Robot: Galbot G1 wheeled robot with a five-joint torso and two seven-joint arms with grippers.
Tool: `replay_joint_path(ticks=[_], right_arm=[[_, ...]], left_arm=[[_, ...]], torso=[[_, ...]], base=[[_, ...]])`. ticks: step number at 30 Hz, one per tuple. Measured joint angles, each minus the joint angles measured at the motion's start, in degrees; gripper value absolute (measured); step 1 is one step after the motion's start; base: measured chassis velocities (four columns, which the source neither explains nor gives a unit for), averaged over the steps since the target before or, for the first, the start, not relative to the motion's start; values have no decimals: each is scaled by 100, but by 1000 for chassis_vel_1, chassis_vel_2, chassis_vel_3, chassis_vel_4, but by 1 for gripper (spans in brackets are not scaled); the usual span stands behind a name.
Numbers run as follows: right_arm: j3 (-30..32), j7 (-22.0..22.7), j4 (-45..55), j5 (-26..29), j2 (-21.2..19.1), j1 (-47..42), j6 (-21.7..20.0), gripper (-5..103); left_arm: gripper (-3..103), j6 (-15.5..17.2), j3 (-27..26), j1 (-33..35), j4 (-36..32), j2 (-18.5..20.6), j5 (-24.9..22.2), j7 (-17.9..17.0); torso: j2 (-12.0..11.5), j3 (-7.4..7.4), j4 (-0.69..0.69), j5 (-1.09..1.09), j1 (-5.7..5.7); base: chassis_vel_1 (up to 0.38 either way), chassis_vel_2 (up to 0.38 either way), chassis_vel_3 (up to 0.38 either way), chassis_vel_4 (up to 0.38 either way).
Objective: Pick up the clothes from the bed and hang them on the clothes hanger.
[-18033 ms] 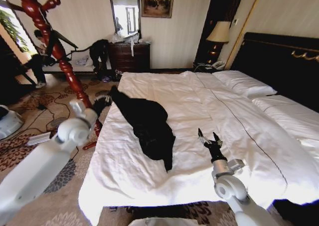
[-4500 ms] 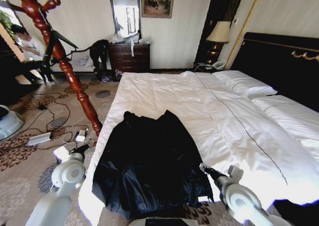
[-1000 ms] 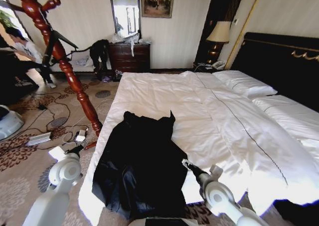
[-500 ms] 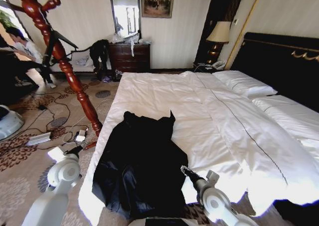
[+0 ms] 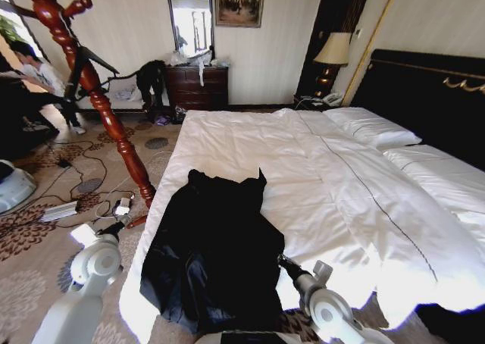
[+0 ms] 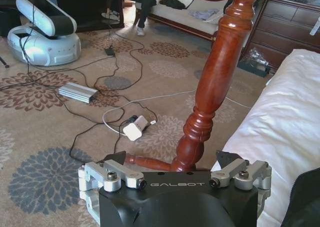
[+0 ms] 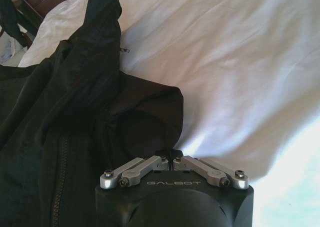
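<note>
**Q: where's the coat sitting right now, and which arm is on it?**

**A:** From my head cam the black coat is spread flat on the near left part of the bed, collar end pointing up the mattress, hem hanging over the foot edge closest to me. Its left side runs right along the bed's left edge. My right gripper is at the coat's right border, where dark fabric meets white sheet. On the right wrist cam the right gripper has its fingers pressed together, pinching a fold of the coat, zipper line visible beside it.

**Q: and the left one?**

**A:** My left gripper is off the bed, high over the patterned carpet beside the left mattress edge. On the left wrist cam the left gripper has its fingers spread wide, holding nothing, and the red-brown coat stand rises straight ahead of it, feet on the carpet.

**Q: room to move?**

**A:** The coat stand sits close to the bed's left edge, so that gap is narrow. There's a tangle of cables and a white power adapter on the carpet near the stand's base. The far right of the bed is just bare white sheet up to the pillows and black headboard.
</note>
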Motion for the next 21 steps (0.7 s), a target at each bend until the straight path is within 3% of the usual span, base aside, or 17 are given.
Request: replay_joint_path(ticks=[8,10,12,13,16,21], right_arm=[[81,-97,-57,-210,-519,375,-94,0],[147,-162,-139,-470,-737,485,-154,0],[287,-396,-377,-1130,-1210,638,-230,0],[287,-396,-377,-1130,-1210,638,-230,0],[424,-533,-512,-1516,-1779,766,-343,0],[523,-662,-551,-1955,-2131,973,-419,0]], left_arm=[[100,-4,-3,-40,14,12,-1,-16],[100,-5,-5,-48,14,13,-6,-19],[100,-6,-5,-63,14,14,-9,-21],[100,-6,-5,-63,14,14,-9,-21],[100,-6,10,-93,14,8,-9,-22],[100,-7,51,-138,28,-25,1,-22]], torso=[[0,0,0,2,0],[0,0,1,1,0],[0,0,1,1,0],[0,0,1,1,0],[0,1,0,0,0],[0,0,0,1,0]], base=[[0,0,0,0],[0,0,0,0],[0,0,0,0],[0,0,0,0],[0,0,0,0],[0,0,0,0]])
